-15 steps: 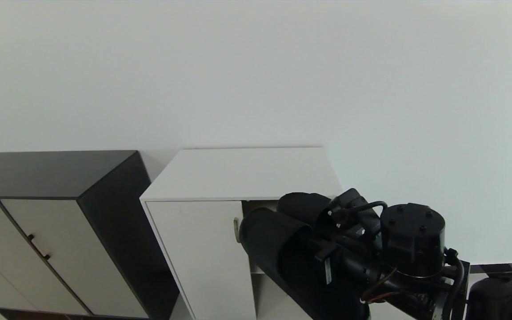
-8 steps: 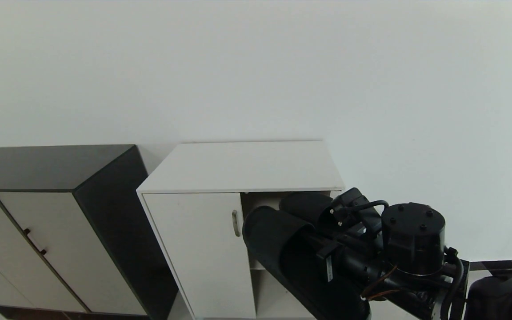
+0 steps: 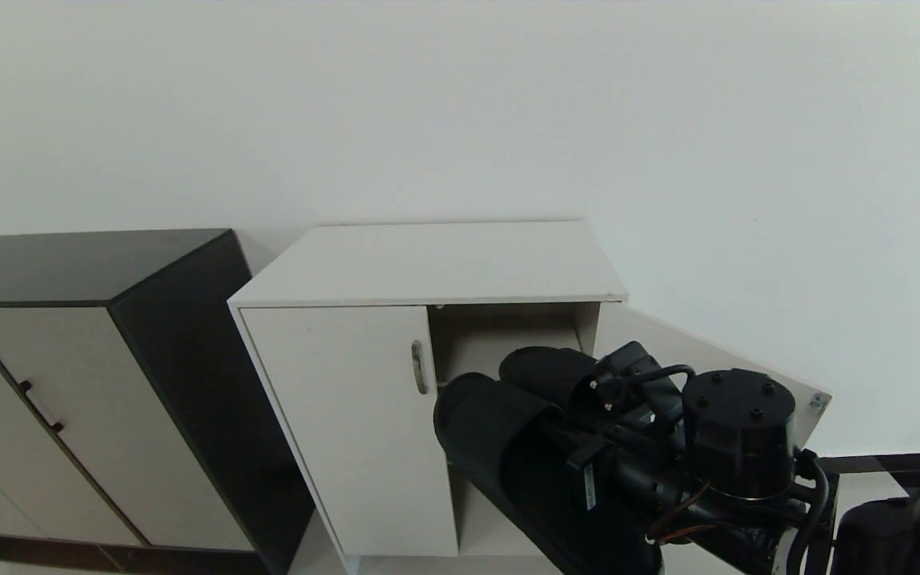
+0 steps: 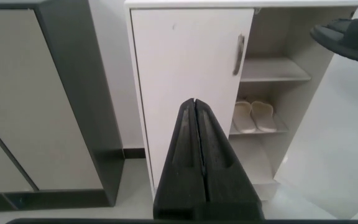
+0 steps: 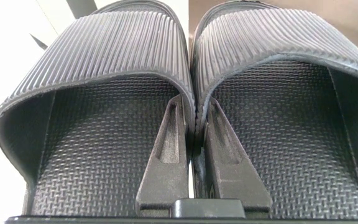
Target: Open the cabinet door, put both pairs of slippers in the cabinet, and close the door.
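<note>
In the head view the black slippers (image 3: 508, 415) run lengthwise, toes toward 10 o'clock, before the open cabinet (image 3: 444, 263); left wrist view, the left tool (image 4: 196, 107) is closed; right wrist view, the right tool (image 5: 194, 106) grips both their inner walls.

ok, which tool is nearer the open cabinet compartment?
Right. The right tool holds the black slippers just before the open compartment; the left tool sits back, facing the closed door.

We see black slippers (image 3: 500, 415), their straps (image 5: 123, 56) ribbed in fine lines, their footbeds (image 5: 104, 143) stamped with a small diamond grid. The cabinet (image 3: 436, 263) is white, the pair of slippers (image 4: 253, 116) inside it cream; at nine o'clock stands a black cupboard (image 3: 180, 351) with beige doors (image 3: 53, 415).
</note>
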